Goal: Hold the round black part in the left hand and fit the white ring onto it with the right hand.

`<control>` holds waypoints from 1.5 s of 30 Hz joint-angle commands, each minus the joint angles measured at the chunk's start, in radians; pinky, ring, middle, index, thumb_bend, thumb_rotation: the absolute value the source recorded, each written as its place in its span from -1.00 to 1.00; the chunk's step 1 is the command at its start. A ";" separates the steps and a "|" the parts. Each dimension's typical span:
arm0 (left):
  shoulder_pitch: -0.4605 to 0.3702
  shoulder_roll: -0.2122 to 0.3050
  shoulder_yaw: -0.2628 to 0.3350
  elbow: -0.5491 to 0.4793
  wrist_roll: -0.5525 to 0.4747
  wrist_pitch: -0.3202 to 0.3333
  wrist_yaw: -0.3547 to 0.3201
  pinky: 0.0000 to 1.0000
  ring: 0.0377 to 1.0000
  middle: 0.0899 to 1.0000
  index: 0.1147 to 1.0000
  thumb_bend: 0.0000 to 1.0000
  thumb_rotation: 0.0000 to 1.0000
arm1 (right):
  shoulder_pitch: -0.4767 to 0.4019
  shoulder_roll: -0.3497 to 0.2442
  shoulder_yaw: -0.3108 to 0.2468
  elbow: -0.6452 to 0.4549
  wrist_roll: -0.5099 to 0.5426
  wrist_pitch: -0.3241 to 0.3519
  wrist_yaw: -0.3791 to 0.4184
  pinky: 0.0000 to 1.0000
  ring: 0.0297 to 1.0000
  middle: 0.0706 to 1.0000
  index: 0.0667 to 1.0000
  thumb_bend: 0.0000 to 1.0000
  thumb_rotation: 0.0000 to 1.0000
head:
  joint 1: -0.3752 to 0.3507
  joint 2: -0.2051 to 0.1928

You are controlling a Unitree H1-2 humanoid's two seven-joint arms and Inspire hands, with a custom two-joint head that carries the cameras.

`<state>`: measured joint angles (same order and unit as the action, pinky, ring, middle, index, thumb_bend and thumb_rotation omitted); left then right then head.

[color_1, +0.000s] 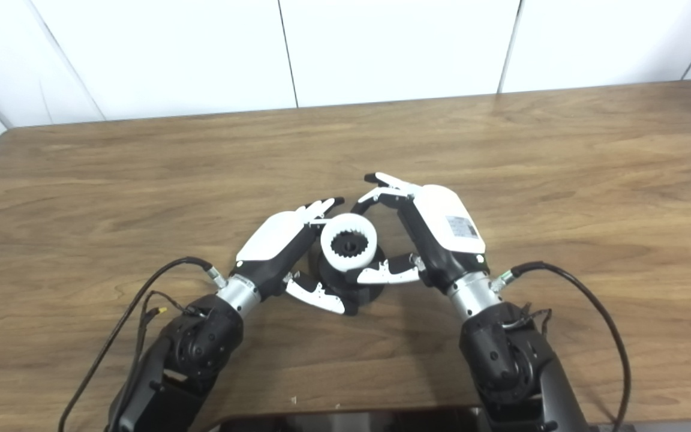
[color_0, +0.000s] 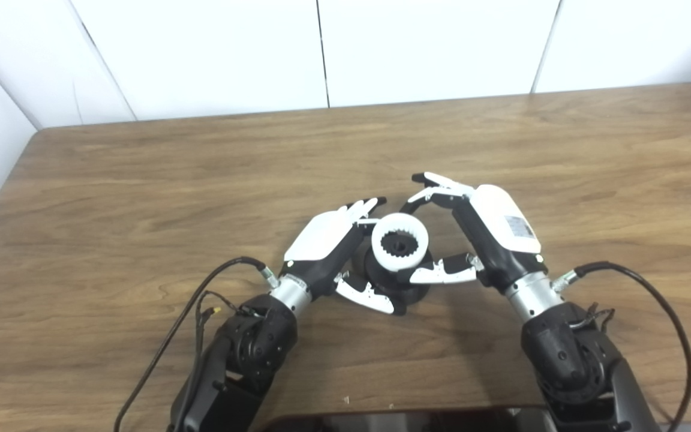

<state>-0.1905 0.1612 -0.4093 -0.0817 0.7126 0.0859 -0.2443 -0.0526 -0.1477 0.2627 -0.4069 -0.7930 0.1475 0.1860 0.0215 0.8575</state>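
White ring [color_0: 399, 243] atop round black part [color_0: 390, 282], left hand [color_0: 327, 246] fingers around it, right hand [color_0: 489, 231] fingers apart.

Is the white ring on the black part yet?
On. The white ring sits atop the round black part, whose toothed centre shows through it; fully seated, cannot tell.

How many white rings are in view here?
1. The toothed white plastic ring sits on top of the round black part, at the table's near middle between the left hand and right hand. Nothing suggests hidden ones.
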 commanded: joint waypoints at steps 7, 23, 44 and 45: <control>-0.034 0.007 0.007 -0.040 0.011 -0.003 0.005 1.00 1.00 1.00 0.10 0.88 -0.27 | 0.004 -0.004 -0.003 -0.005 0.006 -0.034 -0.033 0.73 0.70 0.73 0.19 0.51 -0.49 | 0.002 0.005; -0.037 0.018 0.006 -0.053 0.015 0.011 -0.005 1.00 1.00 1.00 0.10 0.88 -0.23 | 0.024 -0.023 -0.003 -0.003 0.002 -0.027 -0.030 0.78 0.71 0.74 0.20 0.51 -0.48 | -0.003 0.016; -0.041 0.010 0.010 -0.049 0.021 0.013 -0.005 1.00 1.00 1.00 0.10 0.88 -0.26 | -0.027 -0.093 0.001 -0.075 -0.184 0.211 0.308 0.76 0.98 1.00 1.00 1.00 -0.15 | -0.011 0.018; -0.041 0.010 0.010 -0.049 0.020 0.012 -0.006 1.00 1.00 1.00 0.10 0.88 -0.26 | -0.028 -0.095 -0.004 -0.076 -0.181 0.215 0.311 0.77 0.98 1.00 1.00 1.00 -0.16 | -0.011 0.018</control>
<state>-0.1904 0.1687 -0.4087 -0.1011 0.7319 0.1040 -0.2571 -0.0703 -0.2178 0.2756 -0.4701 -0.9521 0.3448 0.4828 0.0107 0.8744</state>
